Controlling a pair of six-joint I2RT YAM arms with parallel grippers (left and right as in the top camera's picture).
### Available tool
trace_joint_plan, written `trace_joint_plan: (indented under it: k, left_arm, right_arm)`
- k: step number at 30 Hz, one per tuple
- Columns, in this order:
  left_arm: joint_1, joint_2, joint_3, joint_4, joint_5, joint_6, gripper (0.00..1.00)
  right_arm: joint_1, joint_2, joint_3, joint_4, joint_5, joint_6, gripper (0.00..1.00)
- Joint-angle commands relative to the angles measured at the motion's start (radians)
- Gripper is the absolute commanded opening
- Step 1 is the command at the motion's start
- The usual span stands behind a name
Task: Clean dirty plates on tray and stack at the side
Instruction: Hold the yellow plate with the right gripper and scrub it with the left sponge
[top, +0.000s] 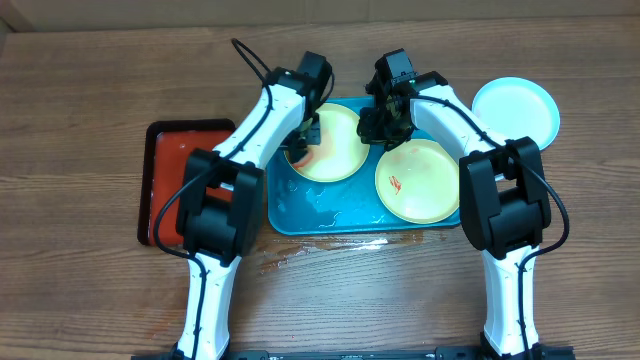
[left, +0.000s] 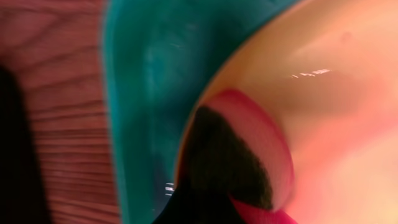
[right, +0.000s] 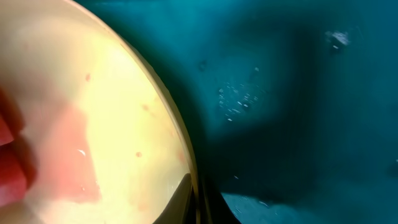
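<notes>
The turquoise tray (top: 300, 215) holds two yellow-green rimmed plates. My left gripper (top: 302, 140) is shut on a red and dark scrubber (left: 230, 155) and presses it on the left edge of the rear plate (top: 335, 150), which shows close up in the left wrist view (left: 336, 112). My right gripper (top: 383, 128) is shut on that plate's right rim, and the rim (right: 180, 143) runs between its fingers (right: 198, 199). The second plate (top: 420, 185) has a red-orange smear. The light blue plate (top: 515, 108) lies on the table to the right of the tray.
A red tray with a black rim (top: 165, 180) lies left of the turquoise tray. Water glistens on the tray floor (right: 298, 93) and on the wooden table at its front edge (top: 330, 245). Both arms cross over the tray's rear half.
</notes>
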Motion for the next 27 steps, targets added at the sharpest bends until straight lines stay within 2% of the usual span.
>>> trace_joint_plan:
  k: [1,3,5,8,10,18,27]
  left_arm:
    - [0.036,0.027,0.093,-0.042,-0.087,0.017,0.04]
    - [0.039,0.027,0.149,-0.066,0.008,0.025,0.04]
    - [0.039,0.027,0.197,-0.063,0.164,0.063,0.04]
    - [0.039,0.027,0.217,-0.008,0.433,0.117,0.04]
    - [0.036,0.031,0.211,0.037,0.529,0.122,0.04]
    - [-0.001,0.05,0.143,0.105,0.517,0.083,0.04]
    - [-0.003,0.051,-0.045,0.193,0.373,0.081,0.04]
  right_arm:
    - [-0.006,0.015,-0.034,0.004,0.049,-0.008,0.04]
    - [-0.006,0.015,-0.034,0.004,0.049,-0.008,0.04]
    - [-0.006,0.015,-0.034,0.003,0.049,-0.008,0.04]
    - [-0.006,0.015,-0.034,0.004,0.049,-0.008,0.04]
    - [-0.006,0.015,-0.034,0.006,0.049,-0.008,0.04]
    - [-0.006,0.015,-0.034,0.007,0.048,-0.007,0.04]
    - [-0.006,0.015,-0.034,0.006,0.048,-0.007,0.04]
